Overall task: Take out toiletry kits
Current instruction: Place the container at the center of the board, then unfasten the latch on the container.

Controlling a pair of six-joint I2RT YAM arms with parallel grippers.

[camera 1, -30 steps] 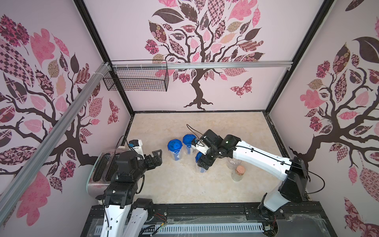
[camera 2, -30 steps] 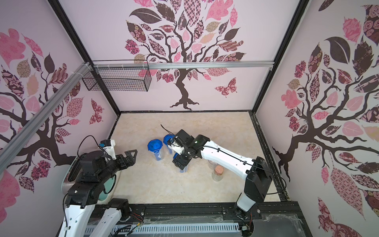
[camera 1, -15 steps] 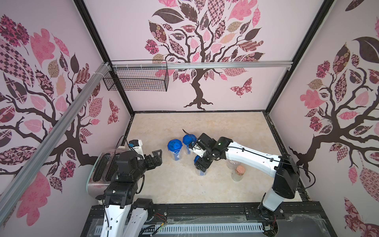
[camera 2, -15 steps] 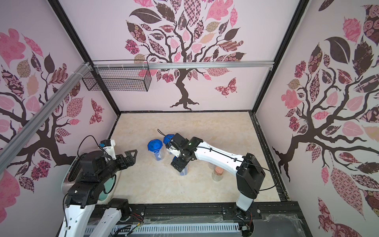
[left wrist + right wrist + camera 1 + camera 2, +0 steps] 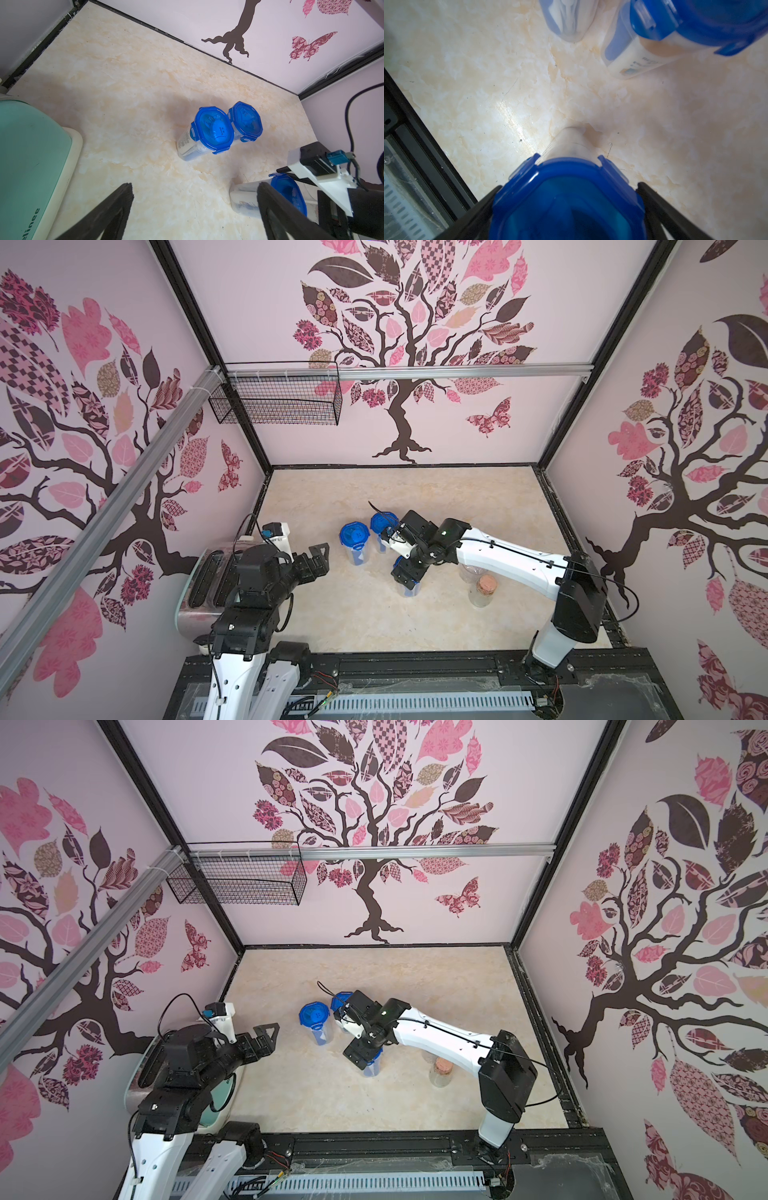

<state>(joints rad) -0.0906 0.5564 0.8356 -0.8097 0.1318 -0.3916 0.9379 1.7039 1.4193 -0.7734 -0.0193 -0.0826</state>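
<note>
Three clear jars with blue clip lids stand mid-table. Two are side by side, the left jar (image 5: pixel 354 535) (image 5: pixel 214 129) and the back jar (image 5: pixel 381 522) (image 5: pixel 246 121). White toiletry kit pieces (image 5: pixel 566 12) show through their walls. The near jar (image 5: pixel 409 591) (image 5: pixel 372 1069) (image 5: pixel 288 193) stands upright under my right gripper (image 5: pixel 407 572) (image 5: pixel 359 1052) (image 5: pixel 569 186). That gripper is open, one finger on each side of the jar's blue lid (image 5: pixel 566 207). My left gripper (image 5: pixel 318 560) (image 5: pixel 266 1038) (image 5: pixel 194 185) hangs open and empty, left of the jars.
A cork-stoppered glass bottle (image 5: pixel 481 589) (image 5: pixel 442 1069) stands right of the near jar, under my right forearm. A toaster (image 5: pixel 208 585) sits at the left wall below my left arm. A black wire basket (image 5: pixel 274 400) hangs on the back rail.
My right arm has shifted a little to the left, with its gripper staying over the near jar. The left arm has not moved.
</note>
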